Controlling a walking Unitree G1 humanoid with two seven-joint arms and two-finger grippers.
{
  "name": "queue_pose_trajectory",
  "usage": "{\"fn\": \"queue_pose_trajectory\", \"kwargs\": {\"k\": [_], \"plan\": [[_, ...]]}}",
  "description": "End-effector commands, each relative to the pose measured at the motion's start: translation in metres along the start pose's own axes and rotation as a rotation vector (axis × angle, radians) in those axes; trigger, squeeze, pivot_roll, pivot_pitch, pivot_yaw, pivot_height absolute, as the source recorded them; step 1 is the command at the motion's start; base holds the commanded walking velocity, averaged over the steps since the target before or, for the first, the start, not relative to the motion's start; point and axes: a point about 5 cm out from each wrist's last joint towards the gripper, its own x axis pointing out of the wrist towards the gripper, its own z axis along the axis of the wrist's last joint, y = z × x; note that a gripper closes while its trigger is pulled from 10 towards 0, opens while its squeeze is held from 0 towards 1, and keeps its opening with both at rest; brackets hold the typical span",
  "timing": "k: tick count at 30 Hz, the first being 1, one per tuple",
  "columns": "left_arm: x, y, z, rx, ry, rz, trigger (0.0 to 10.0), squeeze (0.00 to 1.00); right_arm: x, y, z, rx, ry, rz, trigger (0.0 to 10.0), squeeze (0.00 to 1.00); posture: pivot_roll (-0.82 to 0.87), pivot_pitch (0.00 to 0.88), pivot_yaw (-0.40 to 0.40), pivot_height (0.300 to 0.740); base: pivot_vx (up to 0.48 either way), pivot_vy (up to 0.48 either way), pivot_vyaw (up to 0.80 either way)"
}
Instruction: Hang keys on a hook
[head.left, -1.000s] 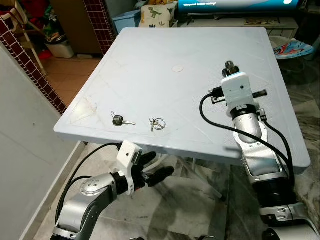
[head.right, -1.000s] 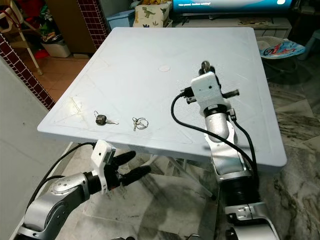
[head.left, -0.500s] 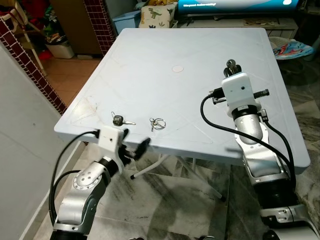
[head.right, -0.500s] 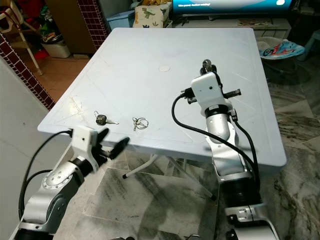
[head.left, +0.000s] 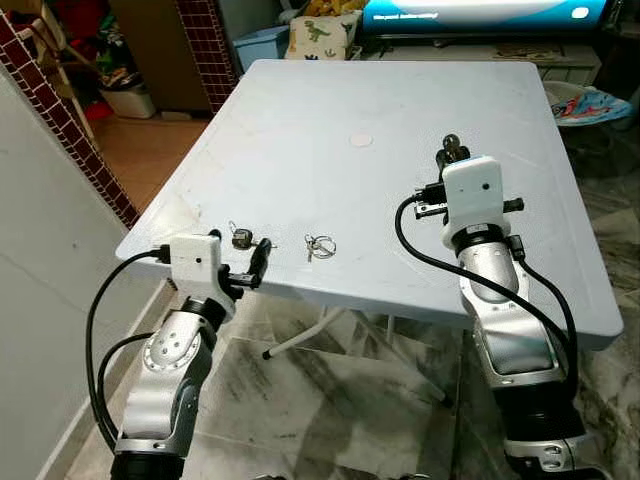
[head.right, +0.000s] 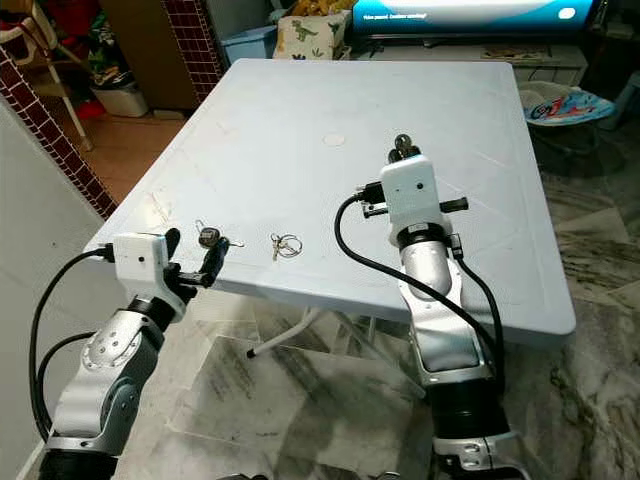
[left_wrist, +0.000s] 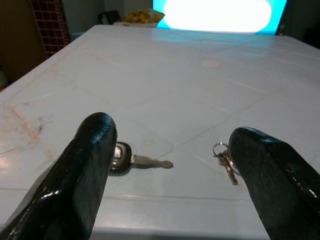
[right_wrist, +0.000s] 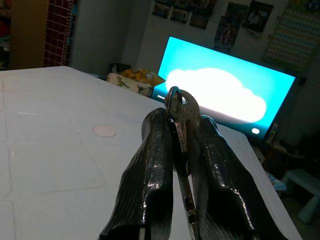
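Progress: I judge this early. My right gripper already has one silver key pinched between its fingers, but I can see no hook anywhere, so the hanging itself is all still to do.

Right gripper: clamped together on the key, bow sticking up past the fingertips, blade running down between them. It hangs above the right half of the white plastic table, clear of the surface (as best I can judge from the head view).

Left gripper: fingers spread wide apart, holding nothing, at the table's near edge and raised above the top.

Black-headed key: flat on the table near the front edge, just beyond my left gripper. In the wrist view its head sits right beside one finger, partly hidden by it; they do not touch.

Key ring: a small ring with a short key or two, flat on the table to the right of the black-headed key. In the wrist view it lies just inside the other finger, so both items fall within the open span.

Left to do: close on one of the loose items, I reckon, then find the hook (it may be somewhere off the table).

Background: a bright screen glows beyond the far edge.
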Motion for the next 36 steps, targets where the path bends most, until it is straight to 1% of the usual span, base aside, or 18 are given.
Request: {"fn": "queue_pose_trajectory", "kwargs": {"k": [1, 2, 3, 7, 14, 16, 20, 22, 23, 25, 28, 36], "plan": [[-0.004, 0.005, 0.002, 0.026, -0.012, 0.028, 10.0, 0.0, -0.001, 0.001, 0.007, -0.008, -0.021, 0.008, 10.0, 0.0, -0.06, 0.059, 0.103, 0.74, 0.0, 0.0, 0.0], [-0.004, 0.006, 0.002, 0.026, -0.012, 0.03, 10.0, 0.0, -0.001, 0.001, 0.007, -0.007, -0.021, 0.009, 10.0, 0.0, -0.06, 0.059, 0.103, 0.74, 0.0, 0.0, 0.0], [-0.005, 0.009, 0.002, 0.035, -0.018, 0.064, 10.0, 0.0, -0.002, 0.0, 0.006, -0.011, -0.016, 0.01, 10.0, 0.0, -0.06, 0.059, 0.103, 0.74, 0.0, 0.0, 0.59], [-0.005, 0.014, 0.004, 0.042, -0.033, 0.102, 10.0, 0.0, -0.002, 0.002, 0.004, -0.012, -0.006, 0.02, 10.0, 0.0, -0.06, 0.063, 0.099, 0.74, 0.0, 0.0, 0.8], [-0.001, 0.015, 0.0, 0.026, -0.003, 0.129, 10.0, 0.0, -0.001, 0.005, 0.006, -0.009, -0.005, 0.032, 10.0, 0.0, -0.06, 0.063, 0.099, 0.74, 0.0, 0.0, 0.8], [0.0, 0.016, -0.003, 0.023, 0.028, 0.152, 10.0, 0.0, 0.001, 0.007, 0.008, -0.005, -0.006, 0.036, 10.0, 0.0, -0.07, 0.066, 0.095, 0.74, 0.0, 0.0, 0.8], [0.003, 0.015, -0.004, 0.03, 0.054, 0.14, 10.0, 0.0, 0.004, 0.013, 0.011, 0.005, -0.012, 0.049, 10.0, 0.0, -0.07, 0.072, 0.095, 0.74, 0.0, 0.0, 0.8], [0.005, 0.014, -0.002, 0.049, 0.05, 0.135, 10.0, 0.0, 0.006, 0.015, 0.013, 0.01, -0.016, 0.054, 10.0, 0.0, -0.08, 0.071, 0.096, 0.74, 0.0, 0.0, 0.8], [0.005, 0.014, -0.002, 0.044, 0.047, 0.131, 10.0, 0.0, 0.006, 0.016, 0.013, 0.01, -0.018, 0.056, 10.0, 0.0, -0.08, 0.071, 0.096, 0.74, 0.0, 0.0, 0.8], [0.008, 0.015, -0.001, 0.075, 0.038, 0.146, 10.0, 0.0, 0.007, 0.017, 0.014, 0.016, -0.021, 0.062, 10.0, 0.0, -0.08, 0.065, 0.096, 0.74, 0.0, 0.0, 0.8], [0.01, 0.013, -0.001, 0.042, 0.039, 0.139, 10.0, 0.0, 0.007, 0.018, 0.013, 0.016, -0.019, 0.066, 10.0, 0.0, -0.08, 0.062, 0.096, 0.74, 0.0, 0.0, 0.8], [0.012, 0.01, -0.005, 0.048, 0.047, 0.142, 10.0, 0.0, 0.005, 0.019, 0.009, 0.018, -0.006, 0.078, 10.0, 0.0, -0.08, 0.045, 0.099, 0.74, 0.0, 0.0, 0.8]]}}
